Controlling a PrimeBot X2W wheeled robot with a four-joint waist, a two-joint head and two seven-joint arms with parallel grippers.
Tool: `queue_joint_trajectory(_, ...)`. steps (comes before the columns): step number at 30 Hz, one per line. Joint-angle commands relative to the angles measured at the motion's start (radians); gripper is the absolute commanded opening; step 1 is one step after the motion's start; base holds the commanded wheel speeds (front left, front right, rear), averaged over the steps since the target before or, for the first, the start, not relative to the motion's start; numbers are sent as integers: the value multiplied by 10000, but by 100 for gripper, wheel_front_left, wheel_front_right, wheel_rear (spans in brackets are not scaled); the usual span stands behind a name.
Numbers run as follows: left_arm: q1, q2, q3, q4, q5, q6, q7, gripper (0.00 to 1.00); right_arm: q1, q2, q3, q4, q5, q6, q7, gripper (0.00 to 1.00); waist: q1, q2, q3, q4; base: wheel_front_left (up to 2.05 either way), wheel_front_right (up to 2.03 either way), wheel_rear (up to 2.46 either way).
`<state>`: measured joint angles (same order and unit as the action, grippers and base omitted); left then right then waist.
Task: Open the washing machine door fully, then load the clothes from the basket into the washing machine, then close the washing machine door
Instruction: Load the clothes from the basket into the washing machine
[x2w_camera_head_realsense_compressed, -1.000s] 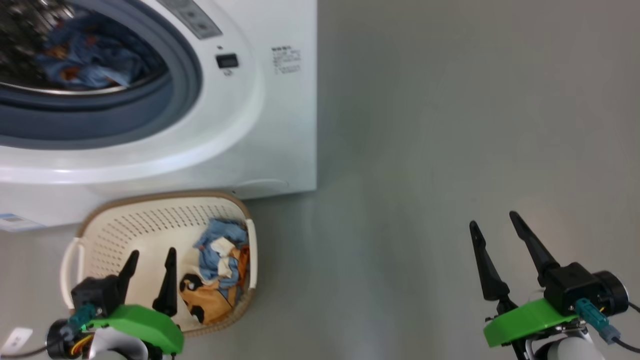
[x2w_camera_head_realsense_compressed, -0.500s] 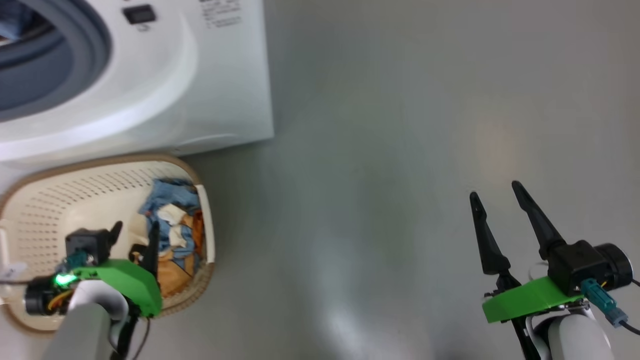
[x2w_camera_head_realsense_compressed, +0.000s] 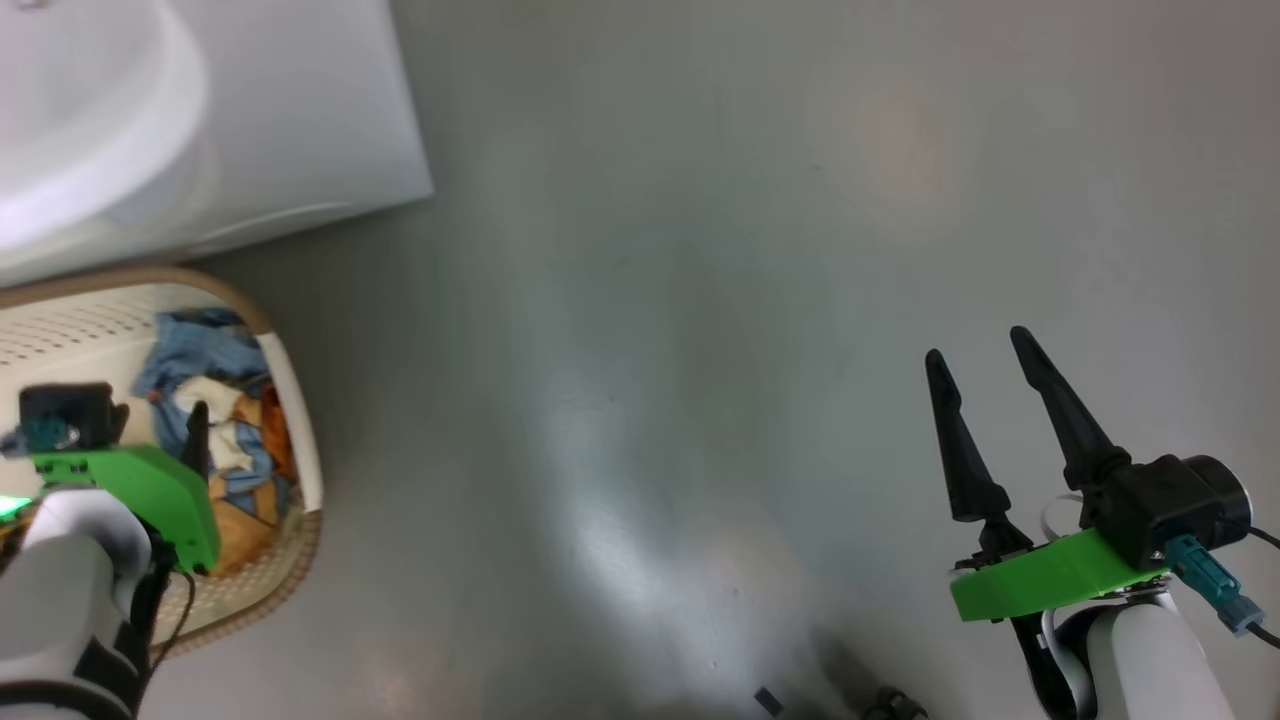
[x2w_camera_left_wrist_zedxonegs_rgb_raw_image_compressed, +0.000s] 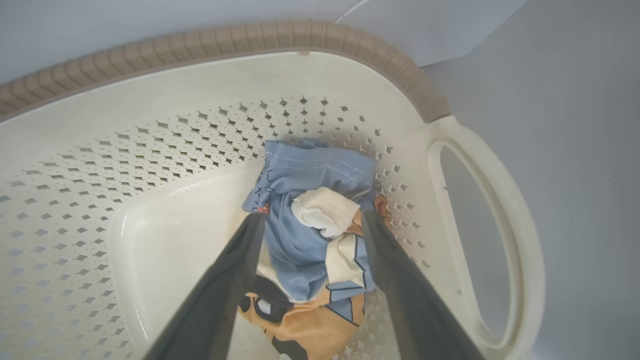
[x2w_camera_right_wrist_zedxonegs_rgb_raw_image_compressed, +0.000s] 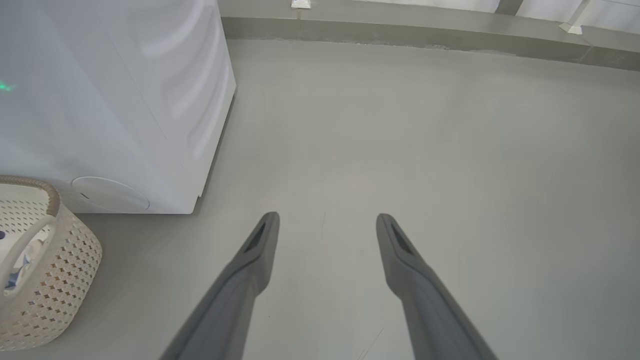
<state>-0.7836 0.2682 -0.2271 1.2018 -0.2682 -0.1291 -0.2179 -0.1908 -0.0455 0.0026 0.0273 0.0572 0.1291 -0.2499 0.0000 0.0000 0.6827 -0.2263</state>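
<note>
At floor level, before the washing machine (x2w_camera_head_realsense_compressed: 300, 120): the basket (x2w_camera_left_wrist_zedxonegs_rgb_raw_image_compressed: 150, 130), cream plastic with perforated walls, a brown woven-look rim and a white loop handle (x2w_camera_left_wrist_zedxonegs_rgb_raw_image_compressed: 505, 200) at one end; it stands on the grey floor (x2w_camera_head_realsense_compressed: 700, 300) just beside the machine's white lower front.

Contents: the clothes (x2w_camera_left_wrist_zedxonegs_rgb_raw_image_compressed: 300, 250), one crumpled heap of light blue fabric with a white folded patch and an orange-and-black print; the heap lies on the basket's bottom at the end nearest that handle, against the perforated wall.

Left gripper (x2w_camera_left_wrist_zedxonegs_rgb_raw_image_compressed: 312, 217): above the basket, coming down towards it; its two dark fingers are spread apart, tips still well above the blue fabric; they do not touch it yet.

Right gripper (x2w_camera_right_wrist_zedxonegs_rgb_raw_image_compressed: 327, 219): well apart from the basket, above the grey floor; fingers parted and clasping no item; green bracket (x2w_camera_head_realsense_compressed: 1050, 585) at its wrist.
</note>
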Motion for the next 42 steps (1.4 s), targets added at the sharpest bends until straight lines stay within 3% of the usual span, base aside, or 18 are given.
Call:
queue_joint_trajectory(1,-78,447,133,51,-95,-14,57,100,32,-47,268,-221,76,16,-118,100,0,0,534,-485,0,0,0)
queue_joint_trajectory(13,-1130,903,-460,639,-1022,-15,2068,100,-172,-47,312,-354,352,16,-118,100,0,0,1445,-820,0,0,0)
queue_joint_trajectory(17,-1364,930,-480,703,-1117,-12,2270,100,-144,-47,253,-405,315,16,-118,100,0,0,1576,-762,0,0,0)
queue_joint_trajectory(29,-2036,872,-665,854,-1058,971,3035,100,46,-47,179,-701,-65,16,-118,100,0,0,2055,-479,0,0,0)
queue_joint_trajectory(42,-2200,724,-811,884,-1196,1135,3671,100,291,-47,136,-896,73,16,-118,100,0,0,2377,-342,0,0,0)
